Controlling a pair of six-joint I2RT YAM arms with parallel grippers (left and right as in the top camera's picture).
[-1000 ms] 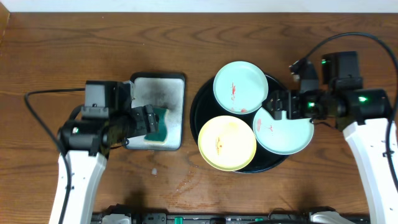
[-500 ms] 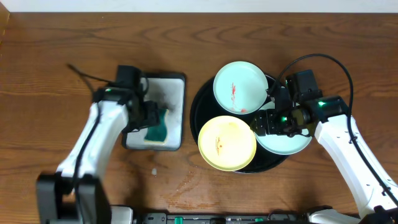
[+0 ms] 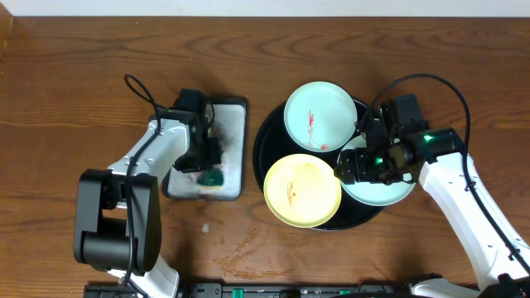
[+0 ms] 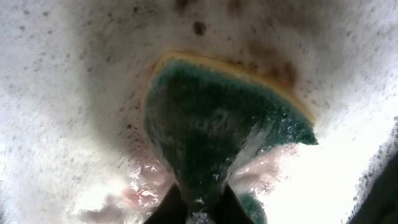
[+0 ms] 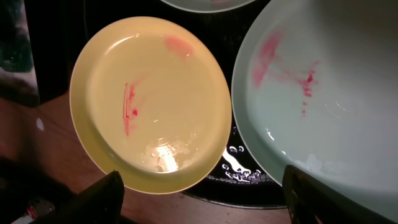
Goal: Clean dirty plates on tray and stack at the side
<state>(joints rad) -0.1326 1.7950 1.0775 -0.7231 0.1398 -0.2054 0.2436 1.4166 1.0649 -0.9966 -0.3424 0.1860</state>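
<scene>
The black tray (image 3: 258, 153) carries three plates. A mint plate (image 3: 320, 116) with a red smear lies at the back, and a yellow plate (image 3: 302, 190) with faint smears lies at the front. A second smeared mint plate (image 3: 389, 192) at the right is partly under my right arm. My right gripper (image 3: 346, 165) hovers open over the gap between the yellow plate (image 5: 149, 99) and the mint plate (image 5: 323, 93), with one finger (image 5: 102, 196) near the yellow rim and the other by the mint rim. My left gripper (image 4: 198, 199) is shut on a green sponge (image 4: 211, 124).
A rectangular silver tray (image 3: 232, 124) full of foam (image 4: 62, 93) sits left of the black tray, with the sponge (image 3: 214, 176) at its near end. Wet spots mark the wood in front of it. Brown table surrounds both trays.
My left arm swung in over the silver tray and its jaws closed on the sponge. My right arm came down over the plates and is still moving.
</scene>
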